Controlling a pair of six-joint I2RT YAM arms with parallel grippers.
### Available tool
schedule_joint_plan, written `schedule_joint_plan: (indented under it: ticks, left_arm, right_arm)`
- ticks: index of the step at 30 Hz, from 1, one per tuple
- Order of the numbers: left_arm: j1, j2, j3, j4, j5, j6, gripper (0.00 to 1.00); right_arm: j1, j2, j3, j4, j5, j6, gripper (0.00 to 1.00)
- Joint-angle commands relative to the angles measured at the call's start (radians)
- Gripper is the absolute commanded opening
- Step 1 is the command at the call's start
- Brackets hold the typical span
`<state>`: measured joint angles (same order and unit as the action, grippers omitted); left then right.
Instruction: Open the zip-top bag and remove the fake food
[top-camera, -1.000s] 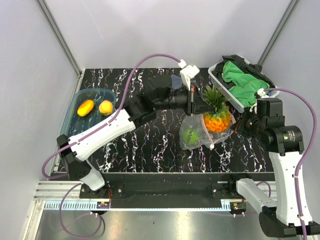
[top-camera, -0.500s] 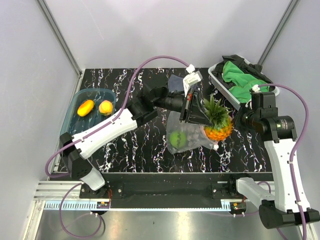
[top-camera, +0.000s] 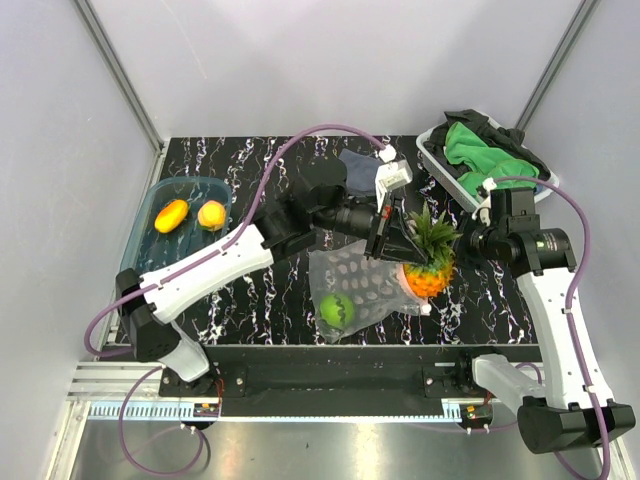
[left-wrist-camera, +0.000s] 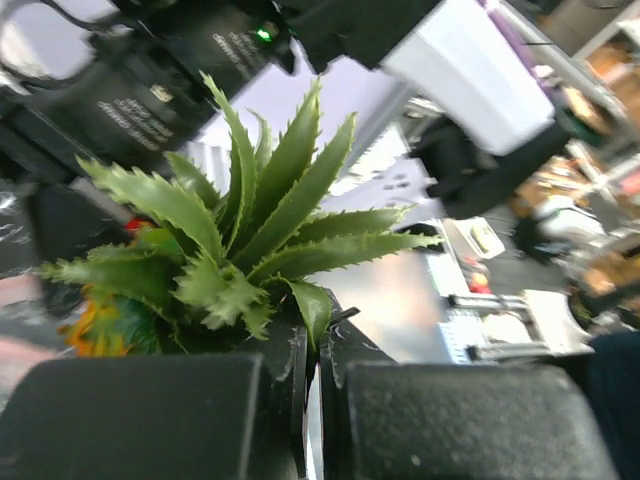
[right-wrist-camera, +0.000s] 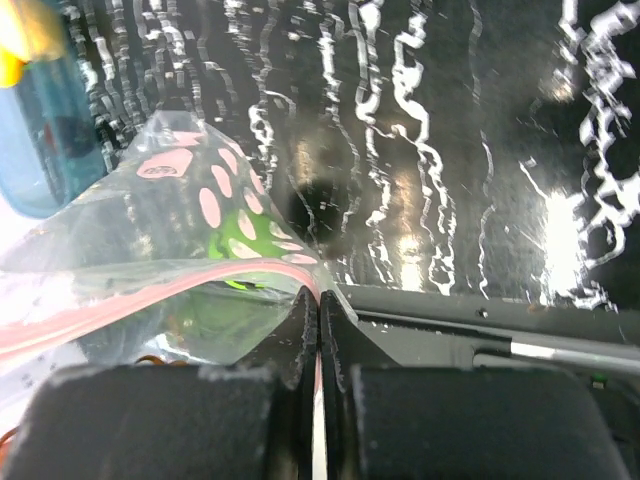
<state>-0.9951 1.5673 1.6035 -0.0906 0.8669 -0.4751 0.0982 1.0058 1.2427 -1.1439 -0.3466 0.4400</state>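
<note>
— Two things I am asking: how your grippers are standing, and where the zip-top bag (top-camera: 360, 285) is sitting.

— I am holding it up over the middle of the black marbled table (top-camera: 270, 310), between my two arms. My right gripper (right-wrist-camera: 318, 300) is squeezing its fingers tight on the pink zip strip (right-wrist-camera: 130, 305); the wrist view is showing the strip running straight into the pinch. My left gripper (top-camera: 392, 240) is pressing its fingers together too, on a leaf of the pineapple's crown.

— And what is riding in it?

— The green ball (top-camera: 335, 310) is lying inside, in the low end nearest my bases. The pineapple (top-camera: 428, 275) is sitting at the bag's right end by the zip strip, its leafy crown (left-wrist-camera: 240, 230) spreading just beyond my left fingertips.

— Anything lying outside the bag?

— Two orange-yellow pieces (top-camera: 171, 214) are lying side by side in the blue tub (top-camera: 145, 245) at the table's left edge, well apart from the bag. A basket (top-camera: 440, 163) is holding green cloths (top-camera: 480, 165) at the far right corner, beyond my right arm.
</note>
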Motion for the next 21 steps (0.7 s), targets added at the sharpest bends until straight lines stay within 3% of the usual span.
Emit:
schedule_joint_plan:
  ticks: [1, 4, 7, 8, 11, 13, 16, 21]
  left_arm:
    - [-0.048, -0.059, 0.042, -0.105, -0.103, 0.169, 0.00]
    - [-0.066, -0.013, 0.078, -0.158, 0.027, 0.185, 0.00]
    - [-0.073, 0.025, 0.082, -0.159, 0.125, 0.197, 0.00]
    - [-0.073, 0.037, 0.096, -0.172, 0.142, 0.204, 0.00]
    - [-0.073, 0.086, 0.133, -0.262, 0.127, 0.268, 0.00]
    - [-0.073, 0.095, 0.153, -0.352, 0.060, 0.341, 0.00]
    - [-0.073, 0.109, 0.179, -0.454, 0.024, 0.423, 0.00]
    - [-0.083, 0.112, 0.168, -0.552, -0.078, 0.500, 0.00]
  right_arm:
    - [0.005, -0.029, -0.009, 0.022, 0.081, 0.084, 0.00]
    - [0.005, -0.016, 0.011, 0.076, 0.058, 0.092, 0.00]
    - [0.005, 0.005, 0.005, 0.180, -0.081, 0.082, 0.00]
    - [0.005, 0.025, -0.003, 0.243, -0.197, 0.078, 0.00]
    - [0.005, 0.051, -0.031, 0.288, -0.346, 0.065, 0.00]
    - [0.005, 0.034, -0.052, 0.274, -0.326, 0.036, 0.00]
    - [0.005, 0.004, -0.063, 0.219, -0.171, 0.032, 0.00]
    - [0.003, -0.007, -0.045, 0.256, -0.216, 0.094, 0.00]
